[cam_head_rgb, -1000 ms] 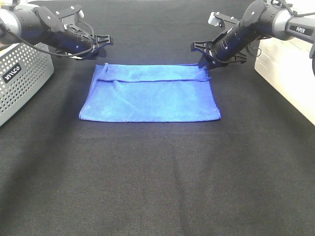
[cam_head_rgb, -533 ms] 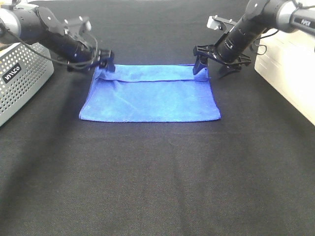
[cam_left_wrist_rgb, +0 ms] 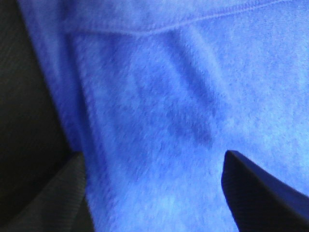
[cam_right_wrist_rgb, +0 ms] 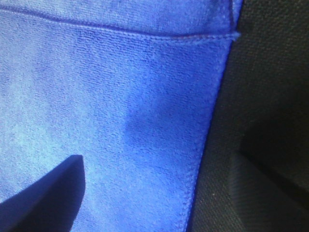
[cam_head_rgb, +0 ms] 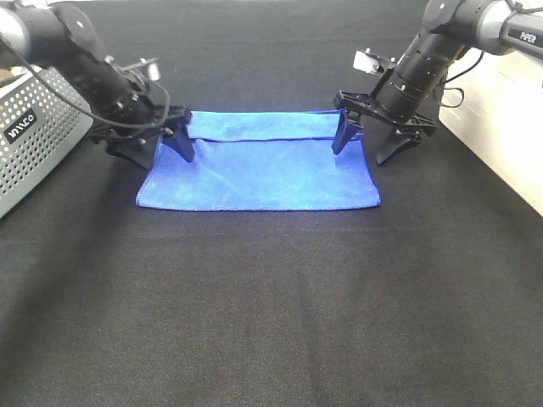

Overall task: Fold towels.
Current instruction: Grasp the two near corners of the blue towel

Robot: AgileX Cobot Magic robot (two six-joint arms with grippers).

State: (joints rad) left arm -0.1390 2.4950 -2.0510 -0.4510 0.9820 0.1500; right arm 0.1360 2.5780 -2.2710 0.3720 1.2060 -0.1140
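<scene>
The grey basket [cam_head_rgb: 34,136] is cut off at the left edge of the high view, and the white box [cam_head_rgb: 501,127] at the right edge. The left arm [cam_head_rgb: 59,42] and right arm [cam_head_rgb: 450,34] leave the frame at the upper corners. In the left wrist view the towel [cam_left_wrist_rgb: 183,121] is blurred, and the fingertips [cam_left_wrist_rgb: 260,198] are cropped dark wedges.

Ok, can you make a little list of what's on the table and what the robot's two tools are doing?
Towel: blue, flat, narrow strip folded over along its far edge
Left tool: open, straddling the towel's left far corner
Right tool: open, straddling the right far corner
Table: black cloth
Sides: grey basket left, white box right
</scene>
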